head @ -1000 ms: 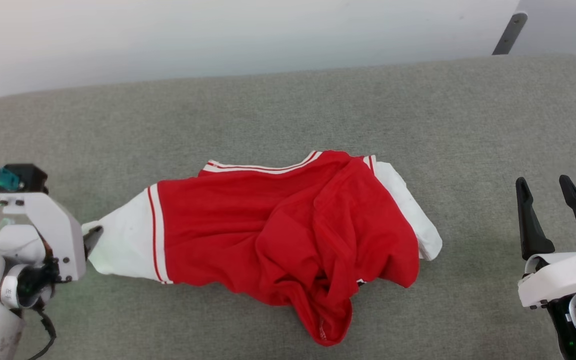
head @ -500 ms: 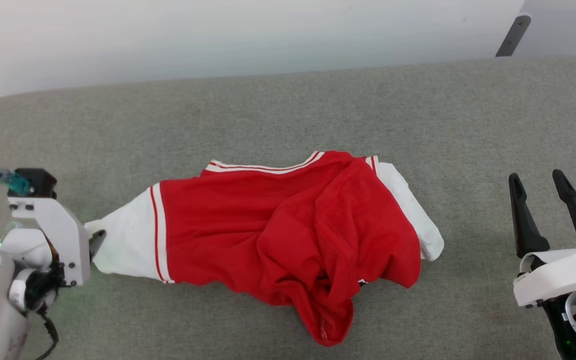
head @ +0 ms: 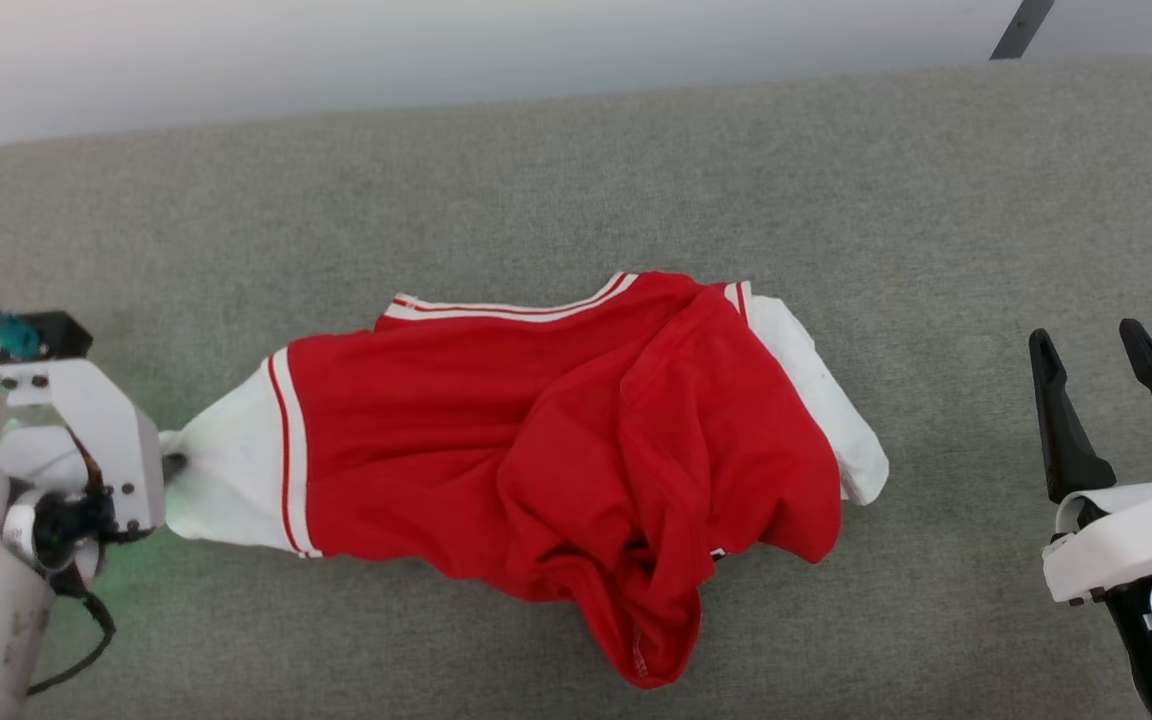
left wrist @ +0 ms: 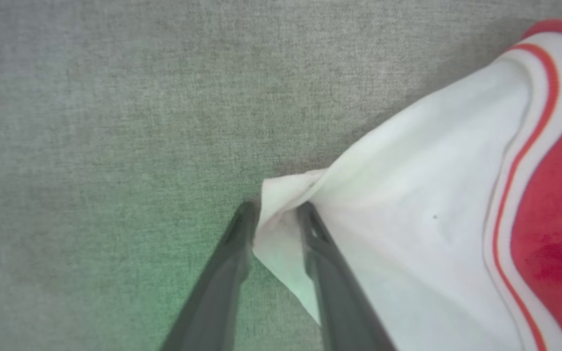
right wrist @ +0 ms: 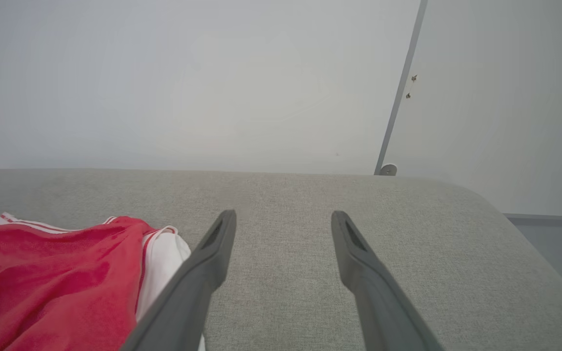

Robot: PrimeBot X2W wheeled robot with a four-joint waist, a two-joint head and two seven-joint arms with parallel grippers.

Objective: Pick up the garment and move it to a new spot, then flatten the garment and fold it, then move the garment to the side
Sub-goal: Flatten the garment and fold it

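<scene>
The garment [head: 536, 450] is a red shirt with white sleeves and striped trim, lying crumpled on a grey padded surface [head: 576, 180]; its print is hidden. My left gripper [head: 171, 465] is at the tip of the shirt's left sleeve. In the left wrist view the garment [left wrist: 432, 195] has that white tip bunched between the left gripper [left wrist: 276, 214], whose two fingers are pinched close on it. My right gripper [head: 1086, 340] stands open with nothing in it, off to the garment's right. The right wrist view has the right gripper [right wrist: 283, 217] over bare fabric, with the garment [right wrist: 56, 273] at lower left.
A pale wall [head: 436, 50] runs behind the padded surface. A dark bar [head: 1021, 28] leans at the top right. The surface's rounded right end [right wrist: 495, 209] drops to a grey floor [right wrist: 554, 234]. Bare fabric lies before, behind and right of the shirt.
The left gripper's fingers have closed in on the sleeve tip, which now gathers to a point between them. The head view has shifted a little. The right gripper stays open.
</scene>
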